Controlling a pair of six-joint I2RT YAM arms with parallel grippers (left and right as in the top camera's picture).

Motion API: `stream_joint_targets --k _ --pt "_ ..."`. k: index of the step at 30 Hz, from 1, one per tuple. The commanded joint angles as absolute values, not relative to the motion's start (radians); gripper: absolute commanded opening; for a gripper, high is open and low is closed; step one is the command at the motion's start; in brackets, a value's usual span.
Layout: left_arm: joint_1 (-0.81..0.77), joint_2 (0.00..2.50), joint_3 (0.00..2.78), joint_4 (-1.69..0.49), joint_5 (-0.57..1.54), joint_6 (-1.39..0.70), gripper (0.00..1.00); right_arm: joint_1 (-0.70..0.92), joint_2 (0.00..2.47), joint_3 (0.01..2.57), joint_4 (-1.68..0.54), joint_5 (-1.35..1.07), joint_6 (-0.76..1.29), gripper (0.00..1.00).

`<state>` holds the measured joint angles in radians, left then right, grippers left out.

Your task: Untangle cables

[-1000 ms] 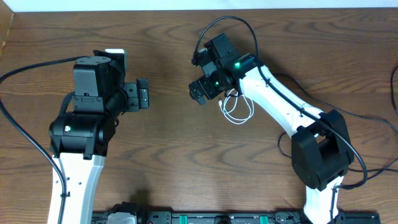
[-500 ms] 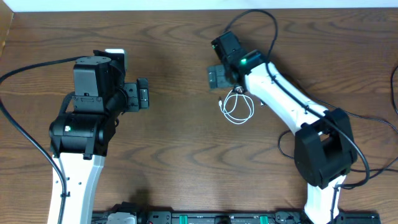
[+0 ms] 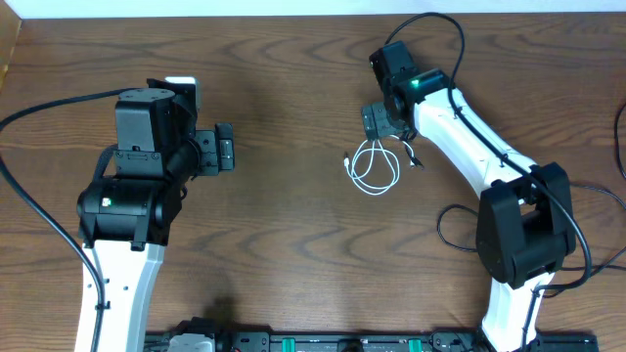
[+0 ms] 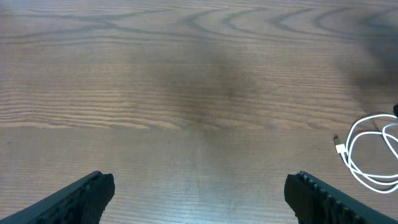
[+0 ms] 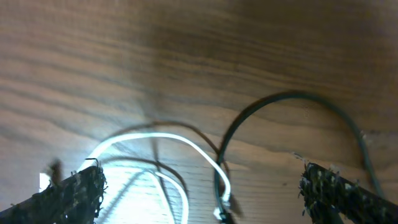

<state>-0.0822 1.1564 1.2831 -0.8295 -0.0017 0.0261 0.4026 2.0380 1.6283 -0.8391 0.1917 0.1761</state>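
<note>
The white cable [image 3: 374, 168] lies coiled in small loops on the wooden table, right of centre. It also shows at the right edge of the left wrist view [image 4: 372, 155]. In the right wrist view the white cable [image 5: 163, 138] runs between my fingers, and a thin black cable [image 5: 281, 98] arcs over its end. Only a short piece of the black cable [image 3: 412, 156] shows overhead, beside the arm. My right gripper [image 3: 377, 122] hovers just above the coil's top, open and holding nothing [image 5: 205, 199]. My left gripper [image 3: 225, 149] is open and empty, far left of the cables [image 4: 199, 199].
Thick black robot wires loop above the right arm [image 3: 430, 22] and trail off the table's right side [image 3: 587, 191]. Another thick wire runs from the left arm to the left edge [image 3: 39, 112]. The table [image 3: 284, 225] is dark wood.
My right gripper has swung right and slightly up, from left of the coil to just above its top. The white coil lies in almost the same spot. The left arm has not moved.
</note>
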Motion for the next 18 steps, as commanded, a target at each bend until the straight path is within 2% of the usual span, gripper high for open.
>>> stream_joint_targets --k 1,6,11,13,15,18 --pt "-0.081 1.156 1.292 -0.829 0.0 0.032 0.92 0.368 2.049 1.596 -0.824 0.216 -0.057 0.99" --pt "-0.081 1.156 1.292 -0.829 0.0 0.032 0.92 0.318 2.049 1.546 -0.781 0.217 -0.226 0.99" --pt "-0.081 1.156 1.292 -0.829 0.0 0.032 0.92 0.288 2.049 1.489 -0.77 0.038 -0.501 0.96" --pt "-0.081 1.156 1.292 -0.829 0.0 0.032 0.92 0.289 2.049 1.477 -0.762 0.005 -0.565 0.95" --pt "-0.081 1.156 1.292 -0.829 0.0 0.032 0.92 0.29 2.049 1.474 -0.76 -0.034 -0.64 0.88" --pt "-0.081 1.156 1.292 -0.829 0.0 0.032 0.92 0.289 2.049 1.473 -0.751 -0.104 -0.704 0.87"
